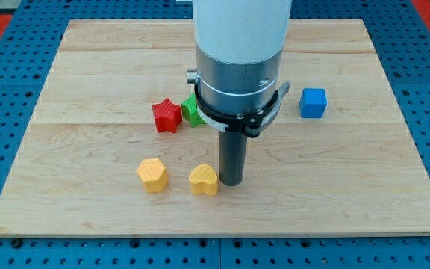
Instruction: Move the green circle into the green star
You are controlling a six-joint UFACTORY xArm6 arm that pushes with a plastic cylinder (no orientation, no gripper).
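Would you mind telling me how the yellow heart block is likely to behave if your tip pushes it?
The yellow heart block looks rigid and squat, so it should slide flat on the wooden board rather than tip or roll. It seems small and probably light. My tip sits just at its right in the view, off-centre against a lobed shape, so it may well rotate.

Bright, even overhead light; soft short shadows beneath the blocks; sharp focus throughout.

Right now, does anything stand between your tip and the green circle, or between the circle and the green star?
No green circle shows; my arm may hide it. My tip sits at the view's bottom, touching the yellow heart. The green star lies partly behind my arm, beside the red star. I cannot judge either path.
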